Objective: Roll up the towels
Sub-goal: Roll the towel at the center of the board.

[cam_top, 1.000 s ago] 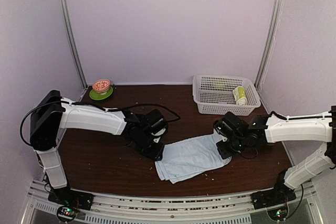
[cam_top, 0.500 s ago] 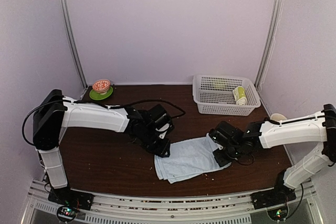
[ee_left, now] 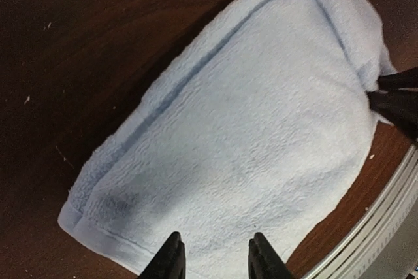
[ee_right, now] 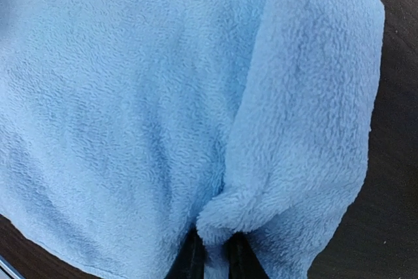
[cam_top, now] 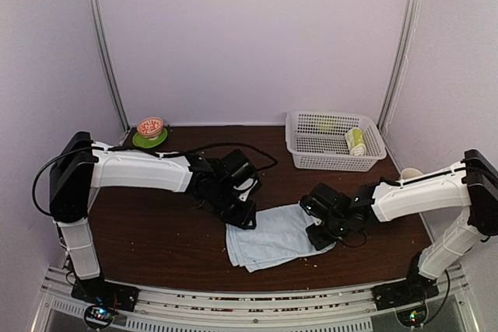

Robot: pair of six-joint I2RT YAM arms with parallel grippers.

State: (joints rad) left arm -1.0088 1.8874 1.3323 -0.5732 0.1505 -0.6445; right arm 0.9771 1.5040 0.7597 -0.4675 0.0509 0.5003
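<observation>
A pale-blue towel [cam_top: 268,237] lies flat on the brown table's near middle. Its right edge is folded over leftward onto the rest [ee_right: 307,115]. My right gripper [cam_top: 319,235] pinches that folded edge, with cloth bunched between its fingers [ee_right: 214,256]. My left gripper [cam_top: 243,215] stands open over the towel's far left corner. Its two fingertips hang apart above the cloth [ee_left: 214,256], with nothing between them. Across the towel [ee_left: 248,129], the right gripper's dark fingers [ee_left: 395,96] show at the right edge. The lime-green towel [cam_top: 355,141] lies rolled in the basket.
A white mesh basket [cam_top: 311,145] stands at the back right. At the back left a green plate [cam_top: 140,142] carries a small patterned bowl [cam_top: 150,126]. A black cable [cam_top: 233,149] loops behind the left arm. A metal rail [cam_top: 249,301] runs along the table's near edge.
My right gripper has moved left, carrying the towel's right edge over the rest, so the towel looks narrower. My left gripper has shifted slightly right along the far left corner.
</observation>
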